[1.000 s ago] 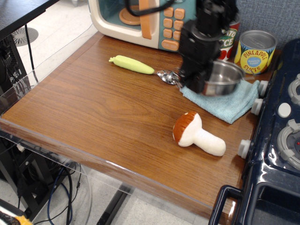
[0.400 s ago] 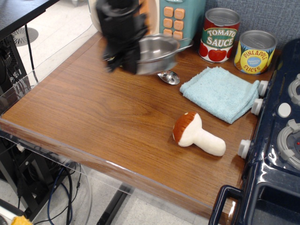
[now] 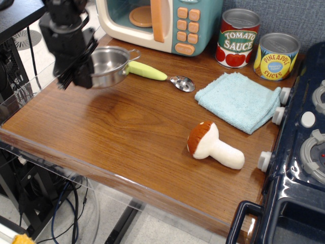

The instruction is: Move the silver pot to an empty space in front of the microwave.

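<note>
The silver pot (image 3: pixel 108 65) is held clamped at its left rim by the claw (image 3: pixel 81 71), at the far left of the bench (image 3: pixel 127 132), in front of the microwave (image 3: pixel 162 23) and covering the left end of a green-handled spoon (image 3: pixel 157 75).

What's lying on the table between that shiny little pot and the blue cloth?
A spoon with a light green handle lies between the silver pot and the blue cloth, seen in this single camera view.

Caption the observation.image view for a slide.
Gripper carries the silver pot above the wooden table, left of the microwave.
</note>
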`<state>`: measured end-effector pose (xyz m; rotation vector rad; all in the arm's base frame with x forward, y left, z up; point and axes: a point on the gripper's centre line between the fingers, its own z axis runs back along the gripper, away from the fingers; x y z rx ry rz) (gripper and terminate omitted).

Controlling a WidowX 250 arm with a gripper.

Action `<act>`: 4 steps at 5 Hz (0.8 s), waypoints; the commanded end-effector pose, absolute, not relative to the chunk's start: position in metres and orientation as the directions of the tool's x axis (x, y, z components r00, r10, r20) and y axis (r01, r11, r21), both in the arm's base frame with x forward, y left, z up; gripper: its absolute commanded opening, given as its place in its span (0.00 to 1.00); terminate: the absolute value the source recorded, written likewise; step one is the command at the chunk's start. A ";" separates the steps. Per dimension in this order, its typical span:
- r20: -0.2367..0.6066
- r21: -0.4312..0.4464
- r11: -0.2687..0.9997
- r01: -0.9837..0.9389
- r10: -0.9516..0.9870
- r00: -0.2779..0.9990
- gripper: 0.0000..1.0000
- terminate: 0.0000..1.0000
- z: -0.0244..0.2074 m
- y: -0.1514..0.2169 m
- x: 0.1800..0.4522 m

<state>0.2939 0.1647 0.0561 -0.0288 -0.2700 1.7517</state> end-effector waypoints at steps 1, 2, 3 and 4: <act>0.202 -0.204 -0.285 -0.937 0.924 -0.325 0.00 0.00 0.044 0.196 0.275; 0.228 -0.206 -0.287 -0.936 0.916 -0.331 0.00 0.00 0.040 0.195 0.277; 0.244 -0.181 -0.314 -0.932 0.904 -0.351 1.00 0.00 0.040 0.191 0.278; 0.252 -0.183 -0.294 -0.938 0.909 -0.333 1.00 0.00 0.039 0.188 0.278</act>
